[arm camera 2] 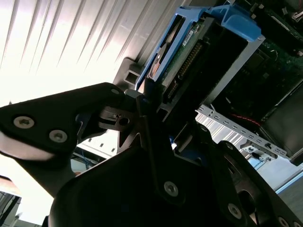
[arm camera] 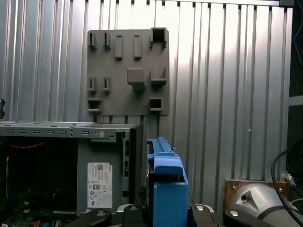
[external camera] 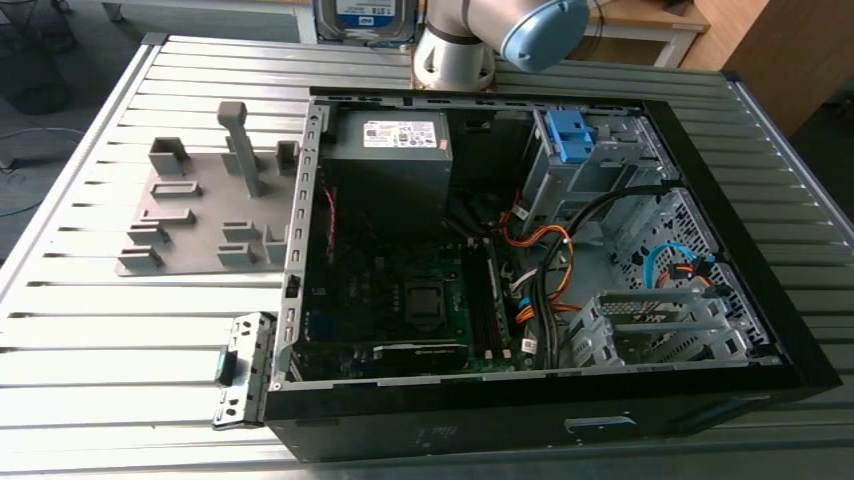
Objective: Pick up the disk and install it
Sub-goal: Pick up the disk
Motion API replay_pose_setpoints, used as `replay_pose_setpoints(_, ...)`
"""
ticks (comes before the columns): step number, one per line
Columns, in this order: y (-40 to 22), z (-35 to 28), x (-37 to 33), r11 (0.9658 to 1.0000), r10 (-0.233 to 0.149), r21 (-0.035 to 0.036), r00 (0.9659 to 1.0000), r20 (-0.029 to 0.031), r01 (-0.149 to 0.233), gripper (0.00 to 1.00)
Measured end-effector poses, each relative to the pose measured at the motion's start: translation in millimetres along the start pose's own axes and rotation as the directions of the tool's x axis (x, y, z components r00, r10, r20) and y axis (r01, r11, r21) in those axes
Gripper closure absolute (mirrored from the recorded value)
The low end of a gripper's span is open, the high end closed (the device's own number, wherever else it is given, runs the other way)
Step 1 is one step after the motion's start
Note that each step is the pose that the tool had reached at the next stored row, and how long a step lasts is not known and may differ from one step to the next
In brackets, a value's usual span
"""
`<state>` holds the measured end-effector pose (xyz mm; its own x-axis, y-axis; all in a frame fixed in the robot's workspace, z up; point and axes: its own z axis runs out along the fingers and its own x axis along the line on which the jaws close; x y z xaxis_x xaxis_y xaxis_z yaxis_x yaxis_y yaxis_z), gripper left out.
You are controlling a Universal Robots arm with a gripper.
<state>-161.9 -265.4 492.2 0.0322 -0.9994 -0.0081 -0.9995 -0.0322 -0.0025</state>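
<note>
Slatted metal table [external camera: 80,330] holds open computer case [external camera: 534,432] and grey fixture [external camera: 200,240].

- I see the disk [external camera: 358,14] raised and standing on edge: silver, with a white-and-blue label.
- In the second wrist view, a bright blue frame edges it and its connector pins are exposed.

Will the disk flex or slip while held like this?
Probably stiff: the disk is a solid drive in a blue plastic frame. Likely dense, so it may pivot in the tool, which grips one end. The smooth frame could slip.
</note>
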Motion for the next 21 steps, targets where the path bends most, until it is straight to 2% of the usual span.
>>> replay_pose_setpoints(21,-29.3,0.3,0.9,1.0,0.0,0.0,1.0,0.0,0.0,0.64)
